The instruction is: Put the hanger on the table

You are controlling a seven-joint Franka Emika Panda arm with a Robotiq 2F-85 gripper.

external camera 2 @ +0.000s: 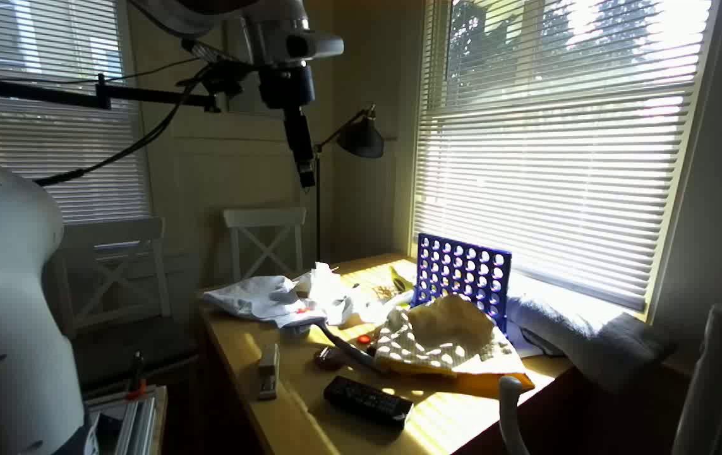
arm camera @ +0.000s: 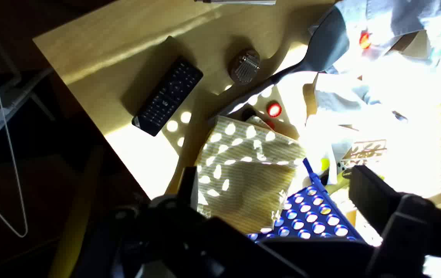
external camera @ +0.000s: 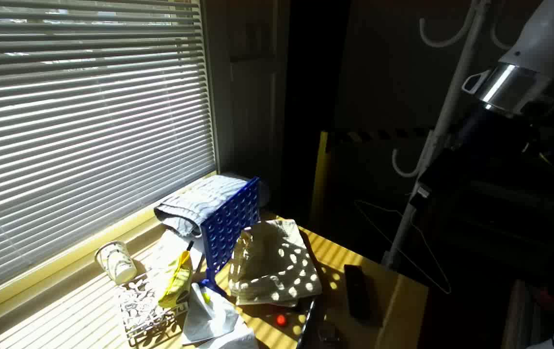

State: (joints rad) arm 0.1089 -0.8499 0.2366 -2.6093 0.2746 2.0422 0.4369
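The hanger is a thin pale wire [external camera: 429, 249] beside the coat rack, off the table's edge in an exterior view. It also shows at the far left of the wrist view [arm camera: 5, 119]. What holds it up is hard to see in the dark. The table [external camera: 405, 300] has a yellow-tan wooden top with striped sunlight; its squared corner shows in the wrist view [arm camera: 89, 54]. My gripper [arm camera: 280, 189] is open and empty, with its fingers wide apart. In an exterior view the gripper [external camera 2: 307, 180] is high above the table. The hanger lies outside the fingers.
A white coat rack [external camera: 444, 126] with curved hooks stands beside the table. On the table are a blue game frame [external camera 2: 462, 268], a tan folded cloth or bag [external camera 2: 449, 341], a black remote [external camera 2: 367, 401], a dark spatula [arm camera: 326, 42], a stapler [external camera 2: 269, 371] and light cloths [external camera 2: 259, 297].
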